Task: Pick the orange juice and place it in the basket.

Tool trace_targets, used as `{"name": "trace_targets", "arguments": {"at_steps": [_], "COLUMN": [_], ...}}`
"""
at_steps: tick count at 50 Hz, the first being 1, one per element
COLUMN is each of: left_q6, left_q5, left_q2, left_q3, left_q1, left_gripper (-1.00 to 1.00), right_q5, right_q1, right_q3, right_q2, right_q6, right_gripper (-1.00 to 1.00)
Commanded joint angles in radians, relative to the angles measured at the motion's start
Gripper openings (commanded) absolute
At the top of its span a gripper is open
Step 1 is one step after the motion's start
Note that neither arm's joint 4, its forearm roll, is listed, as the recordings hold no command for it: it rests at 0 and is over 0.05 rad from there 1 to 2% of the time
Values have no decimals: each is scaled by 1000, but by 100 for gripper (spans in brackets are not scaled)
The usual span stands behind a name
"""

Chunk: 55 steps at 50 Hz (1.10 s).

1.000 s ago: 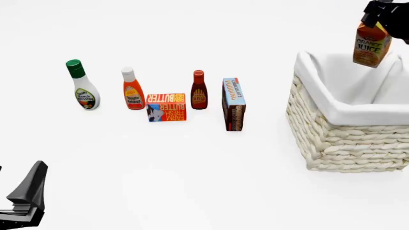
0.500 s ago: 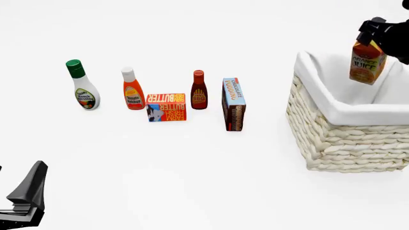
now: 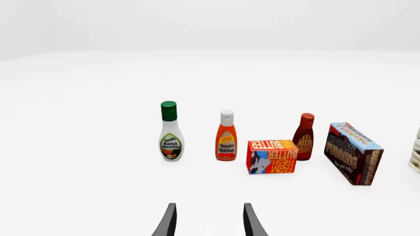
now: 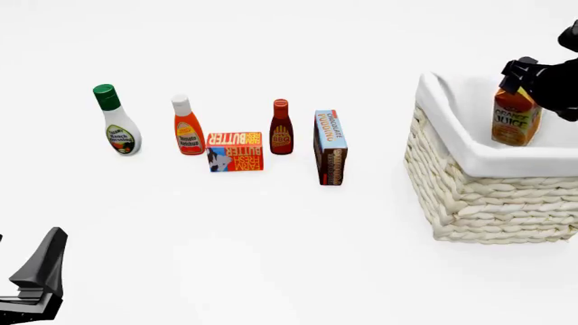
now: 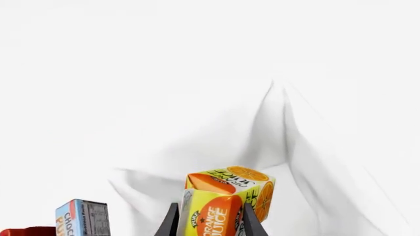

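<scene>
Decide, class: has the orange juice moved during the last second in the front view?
Yes. The orange juice, held by the right gripper, has moved downward, dropping from above the basket rim to inside it.

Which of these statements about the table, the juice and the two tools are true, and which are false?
1. The right tool holds the orange juice over the basket. True.
2. The left tool grips the ketchup bottle. False: it is open and holds nothing.
3. The butter box lies between the ketchup bottle and the BBQ sauce bottle. True.
4. The chocolate pudding box is inside the basket. False: it stands on the table, left of the basket.
</scene>
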Motion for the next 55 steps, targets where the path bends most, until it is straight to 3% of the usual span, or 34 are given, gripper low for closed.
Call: {"name": "trace_targets", "arguments": {"at_steps": [1, 55], "left_q6": [0, 0], "left_q5": [0, 0], "left_q2": [0, 0], "left_q3": [0, 0], "left_q1": [0, 0], "left_gripper": [100, 100], "right_q5": [-15, -72], "right_q1": [-6, -9], "right_q3": [26, 40], "right_q2": [-3, 164], "right_q6": [23, 6], "right_gripper": [-100, -100]}}
